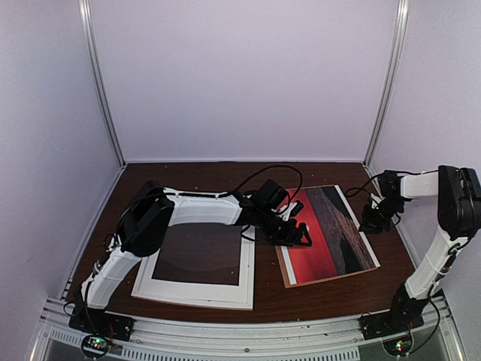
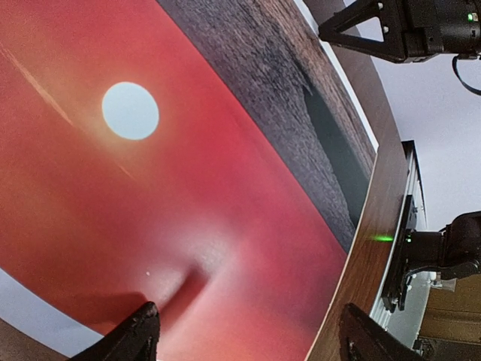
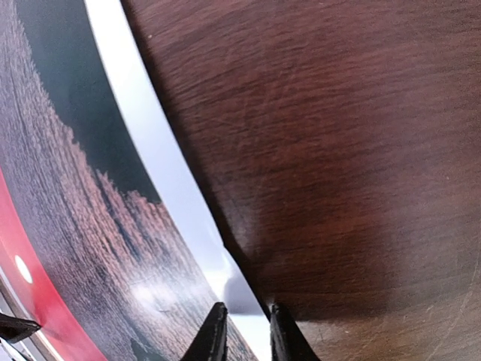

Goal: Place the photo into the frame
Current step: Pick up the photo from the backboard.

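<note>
The photo (image 1: 331, 229), a red sunset with a white sun (image 2: 130, 110) over dark sea, lies flat on the table's right half. The white frame (image 1: 197, 291) lies to its left, near the front edge, with a dark inside. My left gripper (image 1: 297, 235) hovers low over the photo's red part, open wide (image 2: 248, 340), with nothing between its fingers. My right gripper (image 1: 373, 219) sits at the photo's right edge. Its fingertips (image 3: 213, 338) stand a narrow gap apart (image 3: 246, 340), astride the photo's white border (image 3: 161, 173), which casts a shadow on the wood there.
A thin brown board edge (image 1: 284, 272) shows under the photo's left side. The dark wooden table (image 3: 338, 150) is walled by white panels at the back and both sides. The left arm (image 1: 203, 209) reaches across above the frame. The right arm's base (image 2: 451, 248) stands beyond the table's front edge.
</note>
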